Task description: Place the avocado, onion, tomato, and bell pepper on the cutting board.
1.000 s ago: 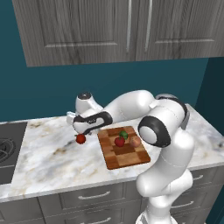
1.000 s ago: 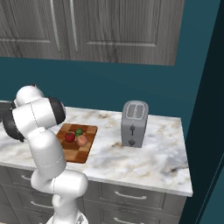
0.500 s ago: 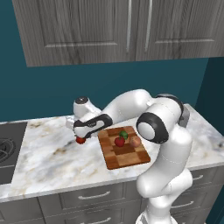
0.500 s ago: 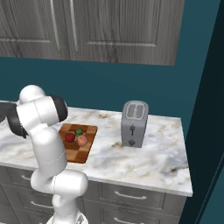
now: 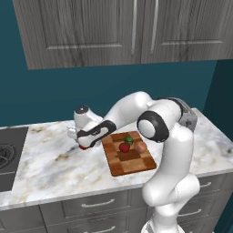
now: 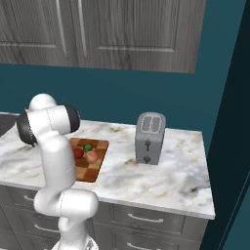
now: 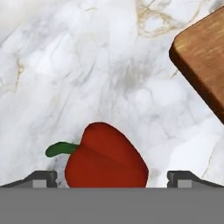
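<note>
A red bell pepper (image 7: 105, 159) with a green stem lies on the marble counter, just left of the cutting board (image 5: 132, 164). My gripper (image 7: 114, 178) is open and low over the pepper, one fingertip (image 7: 41, 177) on each side of it. From the left base view the hand (image 5: 88, 136) covers most of the bell pepper (image 5: 83, 147). On the checkered wooden board lie the red tomato (image 5: 124, 147), the dark-green avocado (image 5: 129, 140) and the peach-pink onion (image 5: 140, 147). The right base view shows the same board (image 6: 93, 171) with tomato (image 6: 78, 153), avocado (image 6: 88, 147) and onion (image 6: 91, 156).
A corner of the board (image 7: 201, 57) lies close to the pepper in the hand view. A silver toaster (image 6: 150, 138) stands on the counter right of the board. A stove top (image 5: 7, 154) borders the counter at the far left. Grey cabinets hang above.
The hand has come down onto the bell pepper, which now sits between the open fingers. The produce on the board has not moved.
</note>
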### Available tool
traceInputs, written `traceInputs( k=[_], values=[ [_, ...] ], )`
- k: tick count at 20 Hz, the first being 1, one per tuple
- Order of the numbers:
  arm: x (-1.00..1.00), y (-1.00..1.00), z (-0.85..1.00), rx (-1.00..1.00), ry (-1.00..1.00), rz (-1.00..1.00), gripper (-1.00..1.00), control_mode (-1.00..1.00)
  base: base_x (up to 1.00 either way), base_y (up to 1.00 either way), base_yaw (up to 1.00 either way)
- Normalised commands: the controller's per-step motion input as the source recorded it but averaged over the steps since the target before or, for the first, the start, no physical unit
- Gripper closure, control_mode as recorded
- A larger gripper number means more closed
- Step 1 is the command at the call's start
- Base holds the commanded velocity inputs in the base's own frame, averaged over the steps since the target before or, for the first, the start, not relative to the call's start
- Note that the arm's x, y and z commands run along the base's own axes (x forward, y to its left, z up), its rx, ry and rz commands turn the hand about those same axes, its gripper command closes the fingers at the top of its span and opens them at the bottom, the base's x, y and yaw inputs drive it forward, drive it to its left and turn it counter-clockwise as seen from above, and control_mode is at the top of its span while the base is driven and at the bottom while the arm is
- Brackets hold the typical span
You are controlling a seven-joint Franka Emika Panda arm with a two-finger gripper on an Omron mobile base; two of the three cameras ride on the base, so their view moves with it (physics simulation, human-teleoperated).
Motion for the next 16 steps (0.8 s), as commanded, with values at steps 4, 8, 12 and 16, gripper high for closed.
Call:
traceInputs(
  k=[4, 8, 12, 16],
  values=[
    [0.16, 0.10, -0.26, -0.03, 0.00, 0.00, 1.00, -1.00, 0.00, 0.00, 0.00],
    [0.07, 0.13, 0.07, -0.01, 0.01, -0.04, 1.00, -1.00, 0.00, 0.00, 0.00],
    [-0.21, -0.20, 0.74, 0.00, 0.00, -0.20, 1.00, -1.00, 0.00, 0.00, 0.00],
    [-0.48, -0.53, 0.53, 0.00, 0.07, -0.19, 1.00, -1.00, 0.00, 0.00, 0.00]
  ],
)
